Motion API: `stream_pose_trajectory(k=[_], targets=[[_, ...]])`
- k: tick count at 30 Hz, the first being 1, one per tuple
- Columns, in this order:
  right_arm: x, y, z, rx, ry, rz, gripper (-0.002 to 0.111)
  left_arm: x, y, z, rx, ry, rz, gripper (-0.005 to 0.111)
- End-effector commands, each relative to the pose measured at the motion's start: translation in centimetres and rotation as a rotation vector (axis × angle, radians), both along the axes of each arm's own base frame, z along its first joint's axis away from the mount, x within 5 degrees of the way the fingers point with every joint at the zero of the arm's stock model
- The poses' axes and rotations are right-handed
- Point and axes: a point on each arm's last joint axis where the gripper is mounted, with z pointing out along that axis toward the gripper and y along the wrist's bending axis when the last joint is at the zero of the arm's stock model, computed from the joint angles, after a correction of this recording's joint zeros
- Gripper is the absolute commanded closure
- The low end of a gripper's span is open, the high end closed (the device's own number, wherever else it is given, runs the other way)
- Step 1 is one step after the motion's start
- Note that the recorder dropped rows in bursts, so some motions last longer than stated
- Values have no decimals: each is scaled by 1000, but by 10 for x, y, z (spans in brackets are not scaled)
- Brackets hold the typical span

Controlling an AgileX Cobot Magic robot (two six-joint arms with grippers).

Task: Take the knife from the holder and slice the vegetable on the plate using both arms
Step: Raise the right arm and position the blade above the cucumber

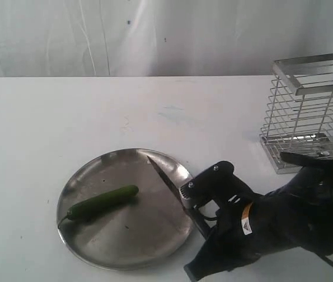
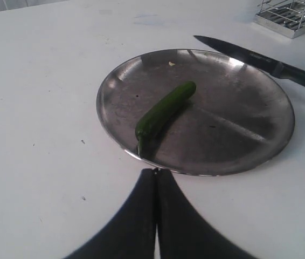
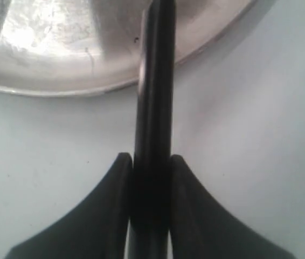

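Observation:
A dark green vegetable point(image 1: 103, 202) point(image 2: 163, 110) lies whole on the round steel plate point(image 1: 149, 235) point(image 2: 238, 135), toward the plate's left half. My right gripper point(image 3: 151, 161) point(image 1: 197, 218) is shut on the black knife point(image 1: 165, 177) point(image 3: 153, 91) point(image 2: 260, 60) by its handle, just off the plate's right rim. The blade reaches over that rim, pointing toward the back of the table, apart from the vegetable. My left gripper point(image 2: 156, 171) is shut and empty, held high over the table, well away from the plate, on the side of the vegetable's stem end; it is out of the exterior view. The wire holder point(image 1: 310, 111) point(image 2: 292, 16) stands at the back right.
The white table point(image 1: 37, 129) runs to a pale curtain at the back. My right arm's black bulk point(image 1: 290, 223) fills the front right corner, just in front of the holder.

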Motion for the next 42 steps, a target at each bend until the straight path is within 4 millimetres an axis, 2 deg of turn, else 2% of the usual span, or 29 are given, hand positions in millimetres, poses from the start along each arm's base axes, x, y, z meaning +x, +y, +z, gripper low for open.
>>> stream_pose_trajectory(k=[1, 5, 9, 13, 19, 30, 39, 42], targets=[[-12, -8, 16, 4, 47, -28, 108, 0, 0, -1, -7, 5, 3, 107], [-25, -13, 31, -62, 112, 28, 108, 0, 0, -1, -7, 5, 3, 107], [-31, -2, 52, -62, 163, 89, 108, 0, 0, -1, -7, 5, 3, 107], [-24, 13, 75, 0, 124, 102, 108, 0, 0, -1, -7, 5, 3, 107], [-18, 22, 90, 59, 99, 92, 108, 0, 0, -1, -7, 5, 3, 107], [-5, 40, 73, 39, 182, 67, 108, 0, 0, 1, -19, -17, 8, 107], [15, 61, 62, -6, 217, 72, 108, 6, 3, 31, -409, -207, 100, 107], [22, 65, 55, -65, 239, 82, 108, 6, 3, 32, -487, -190, 113, 107]])
